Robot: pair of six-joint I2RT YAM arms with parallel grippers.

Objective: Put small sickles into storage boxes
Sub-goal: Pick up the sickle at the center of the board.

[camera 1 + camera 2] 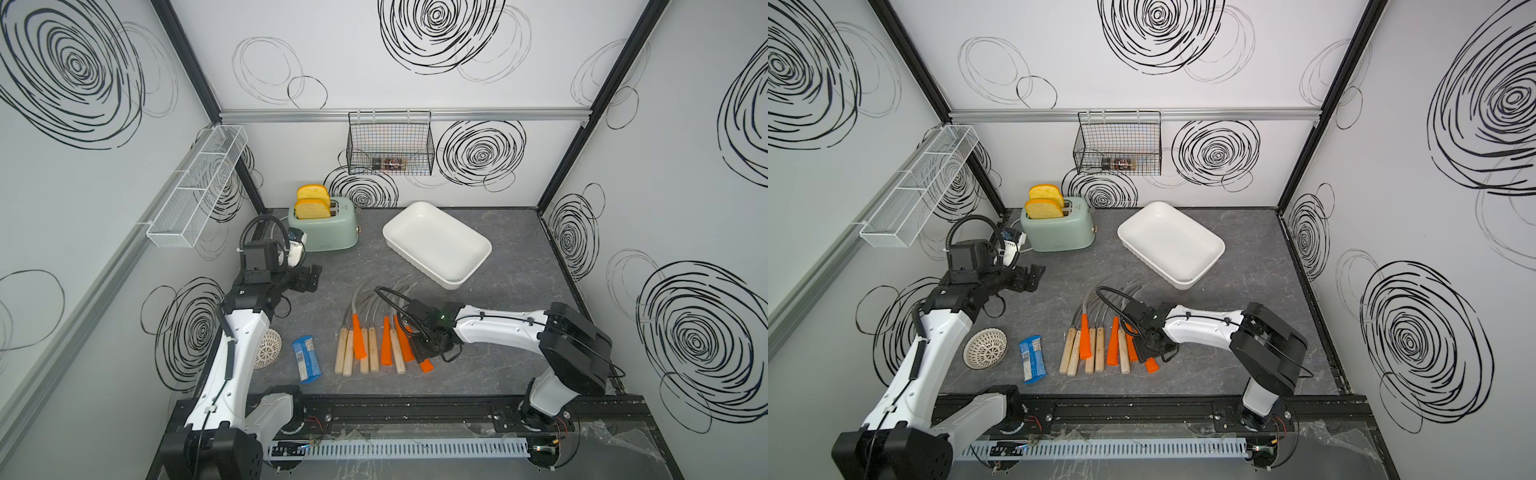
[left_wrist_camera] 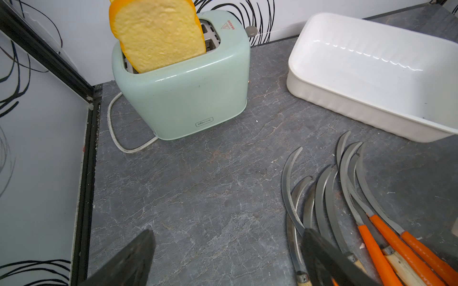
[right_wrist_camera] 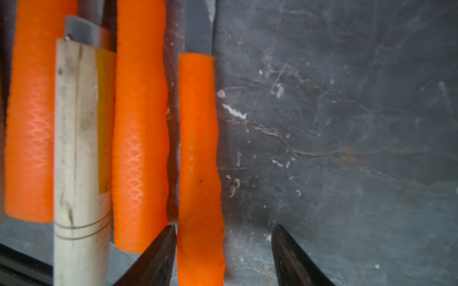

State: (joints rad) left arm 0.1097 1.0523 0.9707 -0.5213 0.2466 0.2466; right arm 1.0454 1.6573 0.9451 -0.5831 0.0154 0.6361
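White walls with black swirls enclose a dark grey marbled tabletop. The white storage box sits at the back, near a mint toaster. The small sickles lie side by side nearer the front, apart from the box. The right gripper straddles an orange handle, jaws apart; the left gripper hangs spread over bare tabletop. The toaster's label is too small to read.
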